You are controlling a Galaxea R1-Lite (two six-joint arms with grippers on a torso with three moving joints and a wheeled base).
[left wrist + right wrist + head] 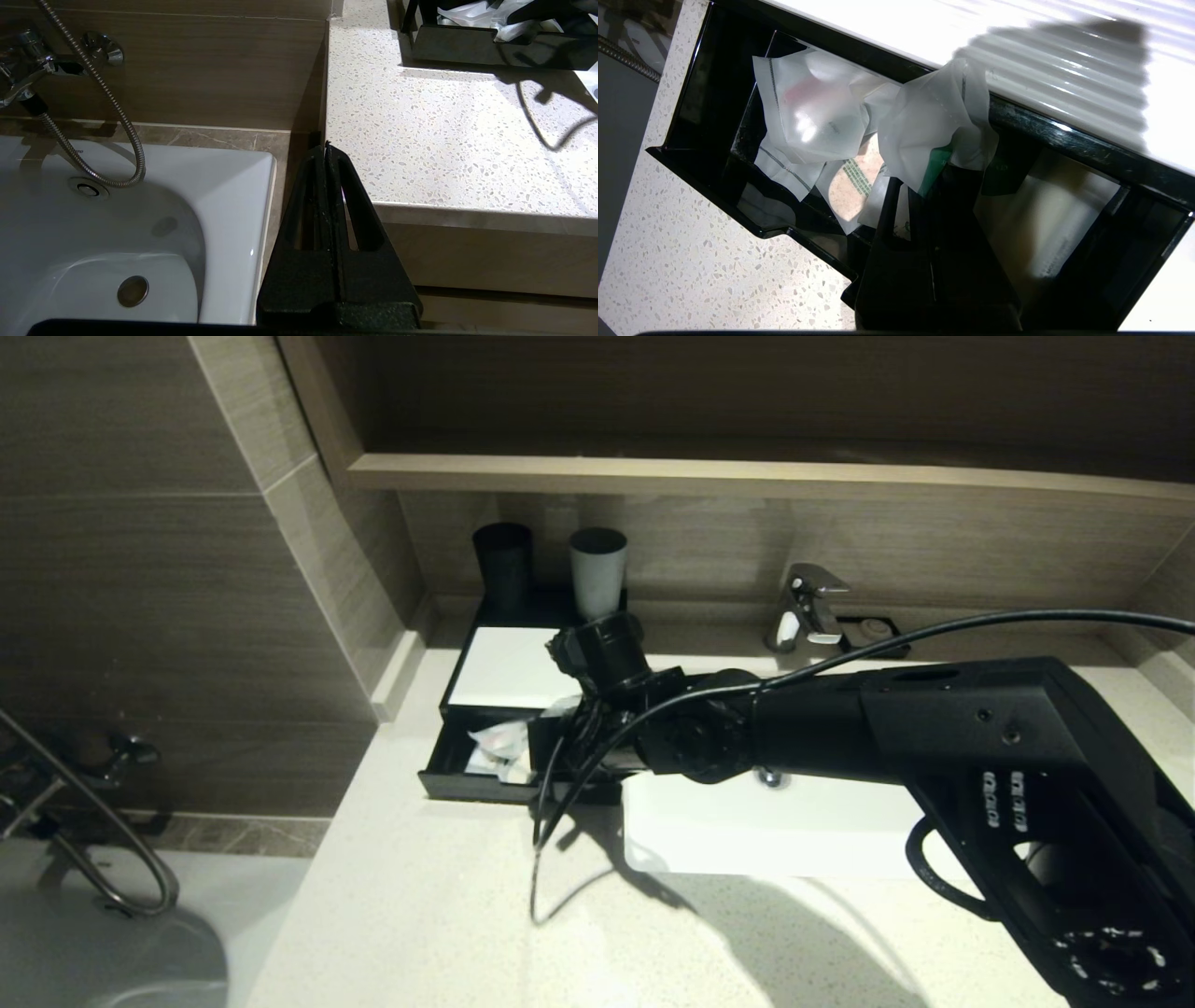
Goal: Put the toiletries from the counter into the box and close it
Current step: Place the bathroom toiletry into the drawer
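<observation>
right gripper (924,196), jaws clenched on a crumpled clear-and-white plastic packet w/ green mark (931,126), hangs over the low black box's open drawer (710,154) to drop it w/ the other packets (817,121); left gripper (325,154) parked off the speckled cream tabletop (444,140), jaws pressed together.

The counter (448,896) is cream and speckled, the box (509,667) black with a white panel, the packets (822,126) milky with green marks.

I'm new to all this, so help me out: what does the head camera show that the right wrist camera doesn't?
Only the head view shows the black cup, the grey cup, the tap and the basin. Only the right wrist view shows the right hand shut on a green-marked packet over the drawer. Both show the box's white panel and speckled counter.
</observation>
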